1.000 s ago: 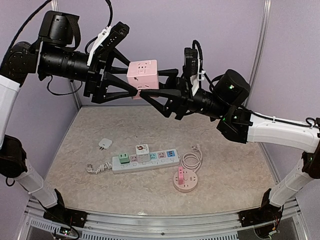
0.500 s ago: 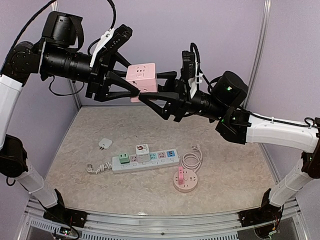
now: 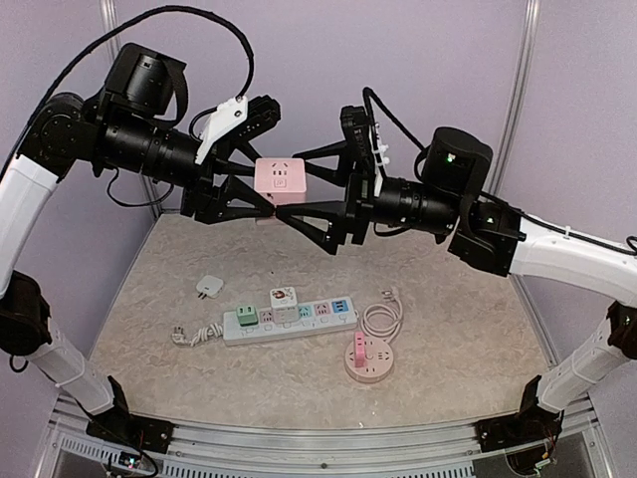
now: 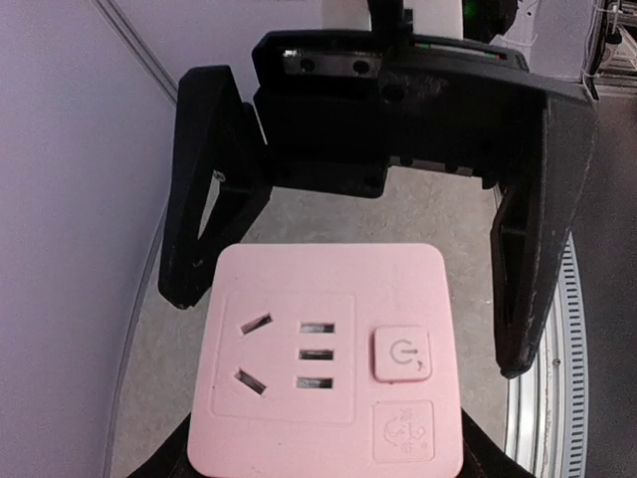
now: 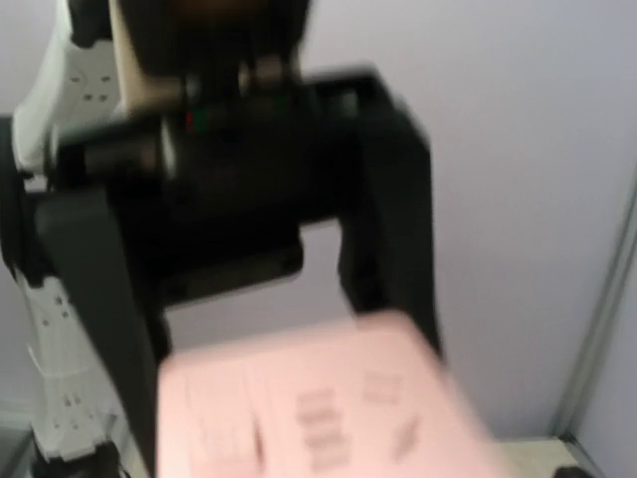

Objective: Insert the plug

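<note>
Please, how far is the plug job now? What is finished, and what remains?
Done: the pink cube socket is up in the air, off the table. In hand: the left gripper grips it, while the right gripper stands open around it, its fingers clear of the sides. Left: probably all the plugging; the cube is far above the power strip, which lies on the table.

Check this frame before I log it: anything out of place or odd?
Nothing spilled or broken. The oddity: the pink cube socket is up in the air, gripped by the left gripper, with the right gripper open around it. A white adapter lies loose near the power strip.
</note>
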